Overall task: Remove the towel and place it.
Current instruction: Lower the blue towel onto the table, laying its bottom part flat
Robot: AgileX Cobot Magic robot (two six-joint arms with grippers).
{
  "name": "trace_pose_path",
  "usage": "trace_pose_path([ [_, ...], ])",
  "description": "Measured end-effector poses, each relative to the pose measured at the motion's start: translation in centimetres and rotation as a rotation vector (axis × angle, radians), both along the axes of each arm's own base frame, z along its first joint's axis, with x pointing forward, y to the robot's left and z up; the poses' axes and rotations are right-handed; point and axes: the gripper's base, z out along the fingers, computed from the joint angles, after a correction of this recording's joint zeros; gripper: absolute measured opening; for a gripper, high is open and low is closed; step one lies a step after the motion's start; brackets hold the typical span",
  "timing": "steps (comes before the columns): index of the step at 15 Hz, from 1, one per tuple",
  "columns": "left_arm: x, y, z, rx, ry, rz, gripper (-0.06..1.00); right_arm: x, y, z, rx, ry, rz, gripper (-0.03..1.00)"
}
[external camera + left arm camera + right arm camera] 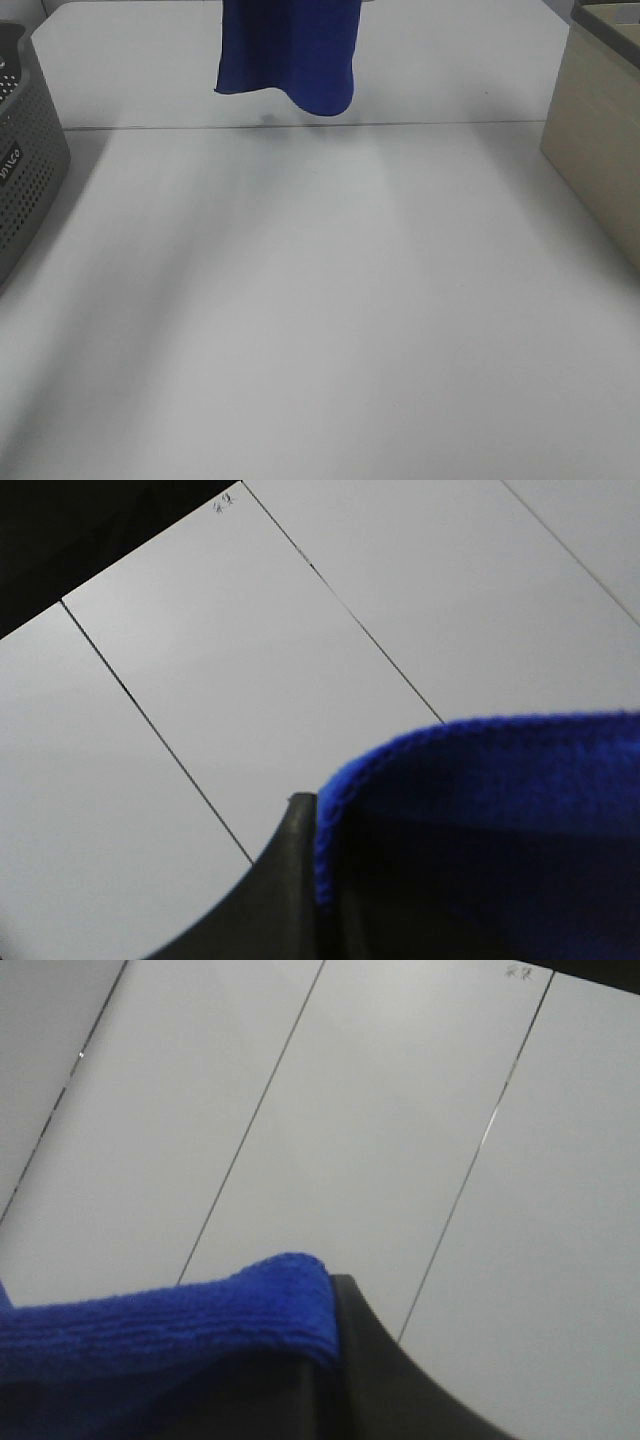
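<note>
The royal-blue towel (290,50) hangs in the air above the far part of the white table (320,300), its lower edge free and its top cut off by the frame. Neither gripper shows in the exterior view. In the left wrist view the left gripper (318,825) has one dark finger (270,890) pressed against the towel's stitched edge (480,810). In the right wrist view the right gripper (335,1305) has one dark finger (390,1390) against a folded towel edge (180,1330). Both appear shut on the towel. The second finger of each is hidden by cloth.
A grey perforated basket (25,170) stands at the left edge of the table. A beige box (600,150) stands at the right edge. A seam (300,126) runs across the table's far part.
</note>
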Motion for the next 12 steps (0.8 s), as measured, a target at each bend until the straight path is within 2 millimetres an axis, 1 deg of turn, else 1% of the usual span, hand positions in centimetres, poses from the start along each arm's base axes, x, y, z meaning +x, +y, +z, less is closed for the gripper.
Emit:
trace_pose_path([
  [1, 0.4, 0.0, -0.5, 0.006, 0.026, 0.017, 0.0, 0.5, -0.4, -0.6, -0.009, 0.037, -0.024, 0.0],
  [2, 1.1, 0.0, -1.5, 0.016, 0.068, 0.033, 0.0, 1.2, -0.3, -1.7, -0.025, 0.091, -0.043, 0.0],
  [4, 2.8, 0.0, -4.7, 0.031, 0.245, 0.091, 0.0, 2.9, -0.3, -5.1, -0.071, 0.251, -0.101, 0.0],
  [5, 3.5, -0.3, -7.2, 0.022, 0.421, 0.125, 0.0, 3.7, -0.6, -7.7, -0.101, 0.43, -0.164, 0.0],
  [7, 3.0, -1.1, -9.5, 0.047, 0.677, 0.189, 0.0, 3.5, -1.1, -9.4, -0.093, 0.63, -0.214, 0.0],
  [10, 0.9, -2.3, -11.0, 0.113, 0.941, 0.241, 0.0, 2.1, -1.2, -11.4, -0.081, 0.944, -0.214, 0.0],
  [11, 0.4, -2.2, -11.7, 0.124, 1.04, 0.259, 0.0, 1.5, -1.2, -12.2, -0.112, 1.052, -0.2, 0.0],
  [12, 0.1, -2.1, -12.1, 0.128, 1.094, 0.268, 0.0, 1.1, -1.2, -12.6, -0.133, 1.11, -0.192, 0.0],
])
